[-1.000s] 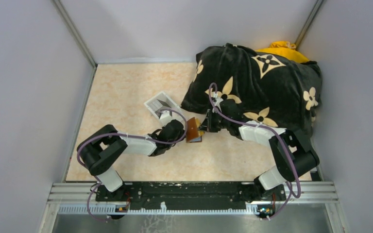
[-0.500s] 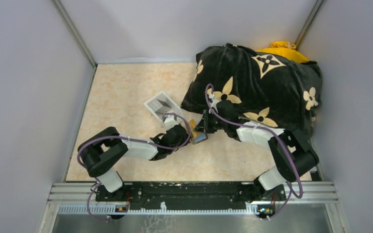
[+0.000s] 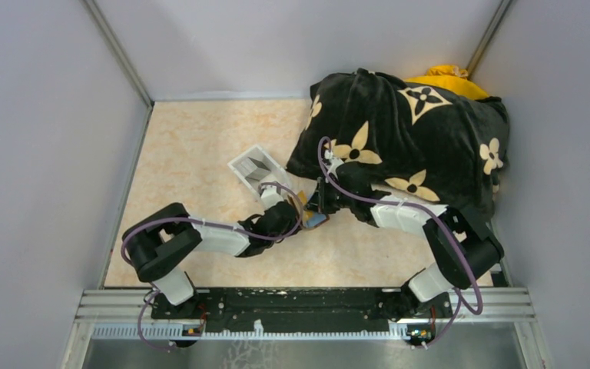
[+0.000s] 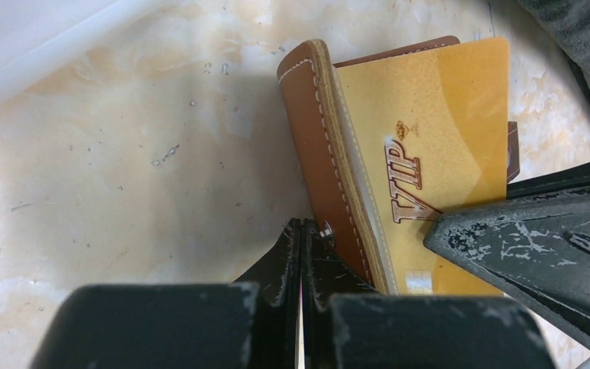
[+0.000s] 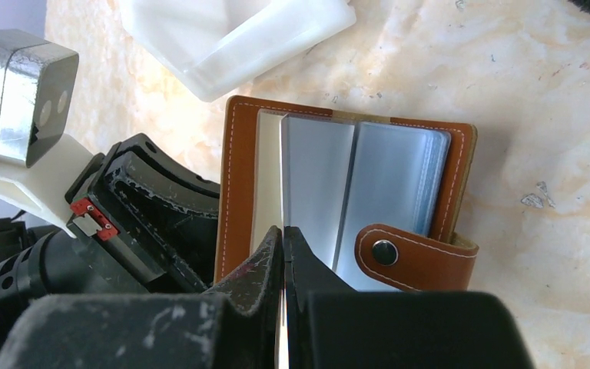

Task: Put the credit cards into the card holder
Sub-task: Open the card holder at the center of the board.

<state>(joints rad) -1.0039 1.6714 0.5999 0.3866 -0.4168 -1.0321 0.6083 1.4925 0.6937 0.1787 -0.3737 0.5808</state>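
The brown leather card holder point(image 5: 238, 165) lies open on the table, its clear sleeves point(image 5: 369, 184) showing and its snap strap point(image 5: 411, 257) hanging at the right. My right gripper point(image 5: 283, 229) is shut on a gold credit card marked VIP point(image 4: 438, 115), which stands edge-on over the sleeves. My left gripper point(image 4: 301, 224) is shut and empty, its tips pressed against the holder's leather cover point(image 4: 315, 138) beside the snap stud. In the top view both grippers meet at the holder point(image 3: 308, 209), which is mostly hidden. No other cards show.
A white plastic tray point(image 3: 255, 169) stands just behind the left gripper and shows in the right wrist view point(image 5: 238, 31). A black blanket with cream flowers point(image 3: 407, 131) covers the back right, behind the right arm. A yellow cloth point(image 3: 445, 75) lies behind it.
My left gripper has moved slightly right and back at the holder. My right gripper has moved left with the card. The holder is now mostly covered by both grippers.
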